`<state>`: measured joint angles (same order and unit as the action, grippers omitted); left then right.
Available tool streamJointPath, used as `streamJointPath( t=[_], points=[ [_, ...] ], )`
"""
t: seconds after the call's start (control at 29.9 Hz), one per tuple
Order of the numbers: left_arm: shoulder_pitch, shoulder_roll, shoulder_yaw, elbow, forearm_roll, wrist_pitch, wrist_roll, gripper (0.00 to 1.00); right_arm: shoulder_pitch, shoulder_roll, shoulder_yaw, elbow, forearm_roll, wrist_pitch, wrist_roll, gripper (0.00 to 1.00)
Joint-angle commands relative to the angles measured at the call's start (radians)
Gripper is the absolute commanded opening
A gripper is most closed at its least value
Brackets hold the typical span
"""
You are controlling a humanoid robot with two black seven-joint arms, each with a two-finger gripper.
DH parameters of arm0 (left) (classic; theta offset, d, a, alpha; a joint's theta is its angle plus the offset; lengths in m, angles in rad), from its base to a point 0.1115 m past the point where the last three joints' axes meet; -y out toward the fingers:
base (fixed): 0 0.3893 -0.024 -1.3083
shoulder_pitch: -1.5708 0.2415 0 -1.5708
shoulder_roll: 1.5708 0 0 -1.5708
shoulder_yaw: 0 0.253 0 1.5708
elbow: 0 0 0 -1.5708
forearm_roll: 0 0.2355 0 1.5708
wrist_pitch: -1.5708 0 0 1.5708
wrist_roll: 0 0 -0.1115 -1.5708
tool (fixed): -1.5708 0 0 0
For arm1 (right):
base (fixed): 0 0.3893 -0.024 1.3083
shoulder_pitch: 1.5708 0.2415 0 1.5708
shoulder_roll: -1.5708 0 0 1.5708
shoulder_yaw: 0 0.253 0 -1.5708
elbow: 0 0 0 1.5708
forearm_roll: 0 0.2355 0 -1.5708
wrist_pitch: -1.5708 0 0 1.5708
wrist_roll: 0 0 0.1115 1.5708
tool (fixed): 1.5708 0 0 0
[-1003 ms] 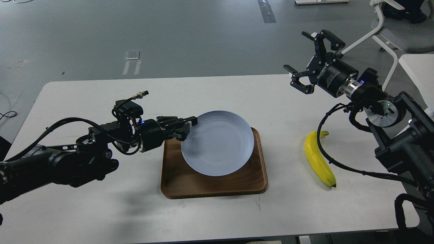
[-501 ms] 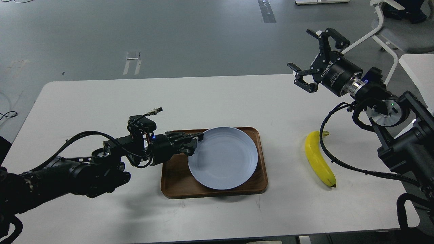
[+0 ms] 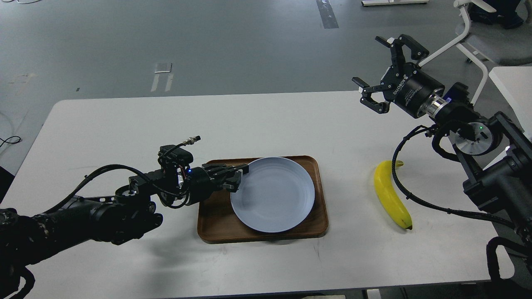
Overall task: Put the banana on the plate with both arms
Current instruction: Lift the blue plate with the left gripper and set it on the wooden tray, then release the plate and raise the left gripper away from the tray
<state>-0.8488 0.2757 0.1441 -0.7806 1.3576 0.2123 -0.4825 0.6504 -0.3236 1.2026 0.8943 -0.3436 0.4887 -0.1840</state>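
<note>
A white table (image 3: 124, 120) fills the view. Nearest, the banana (image 3: 390, 196) lies flat on the table's right side, well apart from the plate. Its long axis runs from the dark tip close to the viewer back to the stem farther away. Nothing touches it.

At centre, a brown tray (image 3: 216, 226) holds the plate (image 3: 272, 194), which rests flat inside it and is empty. The left gripper (image 3: 237, 176) reaches in from the left, its fingers closed on the plate's left rim.

Farther back and to the right, the right gripper (image 3: 380, 74) hangs in the air above the table's far edge, fingers spread wide and holding nothing. The banana lies below it and closer to the viewer. The right arm looks much the nearer one to the banana.
</note>
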Motion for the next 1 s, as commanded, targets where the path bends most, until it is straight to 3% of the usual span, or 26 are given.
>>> streamJointPath(
  t=[0.0, 0.07, 0.2, 0.23, 0.27, 0.33, 0.4, 0.6, 0.7, 0.8, 0.94, 0.97],
  points=[
    [-0.004, -0.013, -0.001, 0.010, -0.003, 0.010, -0.001, 0.09, -0.001, 0.000, 0.000, 0.000, 0.000, 0.000, 0.000, 1.00],
    [0.000, -0.019, -0.001, 0.021, -0.003, 0.031, -0.002, 0.37, -0.005, 0.000, 0.000, 0.002, 0.000, 0.000, 0.000, 1.00],
    [0.002, -0.021, -0.001, 0.020, -0.003, 0.064, -0.006, 0.46, -0.005, -0.002, 0.000, 0.000, 0.000, 0.000, 0.000, 1.00],
    [0.001, -0.021, -0.001, 0.021, -0.008, 0.067, -0.006, 0.62, -0.005, -0.002, 0.000, 0.002, 0.000, 0.000, 0.000, 1.00],
    [0.000, -0.023, -0.012, 0.021, -0.012, 0.070, -0.006, 0.72, -0.005, -0.002, -0.001, 0.002, 0.000, 0.000, -0.002, 1.00],
    [-0.003, -0.024, -0.017, 0.020, -0.024, 0.076, -0.006, 0.76, -0.005, -0.002, -0.003, 0.003, 0.000, 0.000, -0.002, 1.00],
    [-0.012, -0.035, -0.027, 0.021, -0.083, 0.088, -0.006, 0.97, -0.006, -0.008, -0.011, 0.009, -0.002, 0.000, -0.008, 1.00],
    [-0.134, -0.020, -0.090, 0.020, -0.483, 0.088, -0.006, 0.99, 0.009, -0.142, -0.172, 0.112, -0.098, 0.000, -0.011, 1.00],
    [-0.188, 0.003, -0.158, 0.011, -0.808, -0.002, 0.001, 0.99, 0.012, -0.299, -0.268, 0.247, -0.397, 0.000, -0.011, 1.00],
    [-0.234, 0.039, -0.231, 0.014, -1.021, -0.148, 0.099, 0.99, 0.018, -0.411, -0.328, 0.376, -0.632, 0.000, -0.014, 1.00],
    [-0.239, 0.092, -0.433, 0.020, -1.204, -0.350, 0.336, 0.99, 0.031, -0.569, -0.478, 0.500, -0.926, 0.000, -0.022, 1.00],
    [-0.234, 0.094, -0.467, 0.021, -1.213, -0.373, 0.361, 0.99, 0.031, -0.586, -0.501, 0.515, -0.955, 0.000, -0.022, 1.00]
  ],
)
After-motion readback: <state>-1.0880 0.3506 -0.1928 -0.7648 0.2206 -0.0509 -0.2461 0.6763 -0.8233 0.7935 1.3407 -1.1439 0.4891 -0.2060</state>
